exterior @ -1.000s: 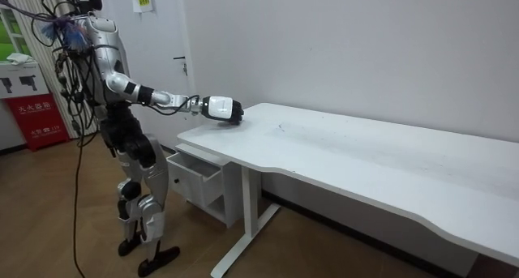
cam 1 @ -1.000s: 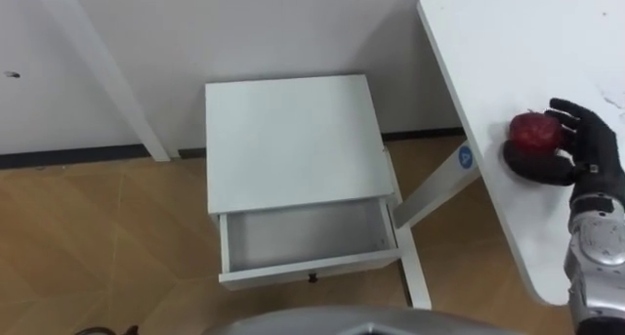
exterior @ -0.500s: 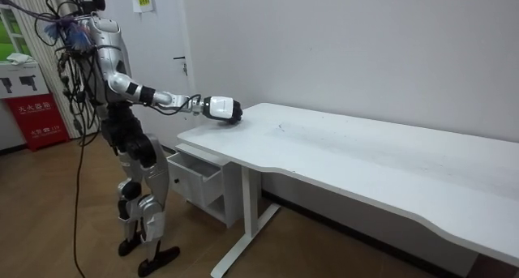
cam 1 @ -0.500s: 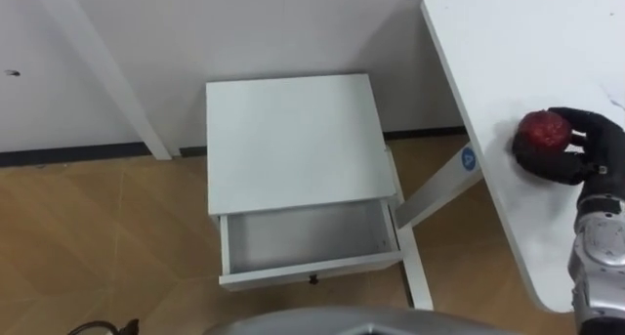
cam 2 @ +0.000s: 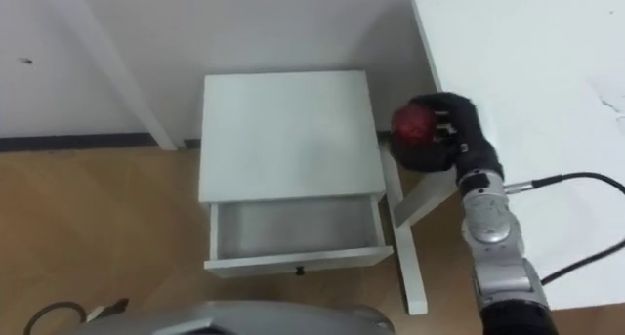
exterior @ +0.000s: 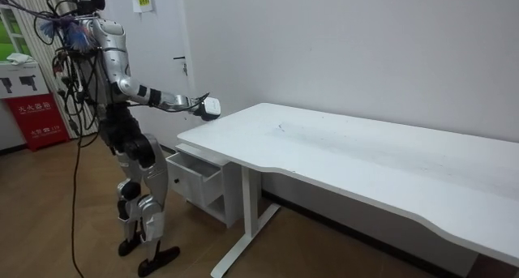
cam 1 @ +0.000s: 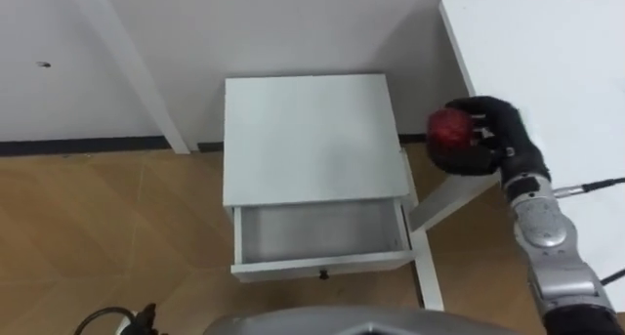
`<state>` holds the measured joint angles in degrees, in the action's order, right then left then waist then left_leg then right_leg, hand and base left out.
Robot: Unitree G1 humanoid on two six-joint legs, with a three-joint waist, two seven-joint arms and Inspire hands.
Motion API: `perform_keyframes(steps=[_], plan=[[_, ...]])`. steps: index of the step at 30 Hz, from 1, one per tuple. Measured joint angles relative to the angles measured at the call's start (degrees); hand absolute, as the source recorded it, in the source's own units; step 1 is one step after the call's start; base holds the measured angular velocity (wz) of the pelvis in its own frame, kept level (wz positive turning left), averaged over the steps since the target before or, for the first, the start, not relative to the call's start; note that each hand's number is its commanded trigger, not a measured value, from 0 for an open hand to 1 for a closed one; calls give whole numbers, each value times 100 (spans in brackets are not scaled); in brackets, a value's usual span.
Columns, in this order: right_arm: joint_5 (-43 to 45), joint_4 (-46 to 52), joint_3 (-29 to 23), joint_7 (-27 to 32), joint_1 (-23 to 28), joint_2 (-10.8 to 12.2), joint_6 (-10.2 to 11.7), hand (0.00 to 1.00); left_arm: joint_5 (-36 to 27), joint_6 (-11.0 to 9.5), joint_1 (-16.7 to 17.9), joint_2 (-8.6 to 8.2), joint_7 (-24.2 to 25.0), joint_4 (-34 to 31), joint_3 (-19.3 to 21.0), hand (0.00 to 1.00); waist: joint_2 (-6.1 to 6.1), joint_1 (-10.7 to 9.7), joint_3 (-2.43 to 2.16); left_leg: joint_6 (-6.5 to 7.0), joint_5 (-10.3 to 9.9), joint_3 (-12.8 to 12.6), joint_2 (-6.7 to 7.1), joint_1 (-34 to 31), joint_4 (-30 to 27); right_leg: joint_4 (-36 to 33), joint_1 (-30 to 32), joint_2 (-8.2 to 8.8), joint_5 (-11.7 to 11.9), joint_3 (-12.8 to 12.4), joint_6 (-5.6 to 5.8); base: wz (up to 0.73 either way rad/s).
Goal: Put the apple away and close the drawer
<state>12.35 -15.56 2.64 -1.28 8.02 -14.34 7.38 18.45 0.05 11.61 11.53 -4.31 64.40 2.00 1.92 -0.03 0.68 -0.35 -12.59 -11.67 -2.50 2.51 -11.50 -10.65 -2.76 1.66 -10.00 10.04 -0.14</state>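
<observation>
The two eye views are looking steeply down from the robot's head — close over the cabinet [cam 1: 312, 130] and the bench [cam 1: 547, 42] corner. The room view is standing well off, sharing both and taking in the whole robot.

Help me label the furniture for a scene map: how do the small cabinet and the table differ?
The cabinet is low with a small square top; the table stands higher and its top is far larger. The cabinet is a box on the floor with its drawer pulled open; the table stands on slim legs. Both are white.
</observation>
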Motion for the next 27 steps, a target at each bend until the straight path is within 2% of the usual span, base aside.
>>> perform_keyframes(steps=[5, 8, 11, 17, 22, 27], plan=[[134, 199, 150, -318, -4, 3, 0, 100, 0, -3, 2, -20, 11, 5, 1, 0, -7, 70, -12, 2, 2, 75, 5, 3, -4, 0, -19, 13, -1, 110, 1, 10], [181, 289, 185, -525, -4, 3, -14, 100, 1, 7, 19, -23, 53, 33, -1, 0, 57, 73, -53, 3, 2, 87, 11, -2, -3, 0, -26, 20, -1, 115, 1, 0], [398, 504, 298, -621, -3, 15, -138, 100, 1, 15, 19, -23, 108, 36, -15, 0, 99, 66, -75, 3, 2, 98, 17, -28, -5, 0, -39, 25, -1, 127, 1, 0], [614, 572, 555, -839, -2, 94, -251, 100, 1, 43, 16, -20, 116, 17, -161, 0, 115, 97, -48, 8, 5, 105, 20, -50, -34, 6, -44, 22, -1, 130, 2, 0], [678, 571, 748, -1112, 1, 97, -259, 100, 8, 44, -54, -13, 116, 36, -286, 0, 94, 165, -29, 11, 3, 127, 14, -137, -61, 18, -7, 20, -3, 138, 4, 2], [826, 501, 799, -1273, 65, 105, -285, 100, 10, 59, -77, -12, 105, 44, -297, 0, 115, 182, -42, 16, 7, 212, 26, -206, -134, 87, -25, 20, 4, 216, 10, 9]])
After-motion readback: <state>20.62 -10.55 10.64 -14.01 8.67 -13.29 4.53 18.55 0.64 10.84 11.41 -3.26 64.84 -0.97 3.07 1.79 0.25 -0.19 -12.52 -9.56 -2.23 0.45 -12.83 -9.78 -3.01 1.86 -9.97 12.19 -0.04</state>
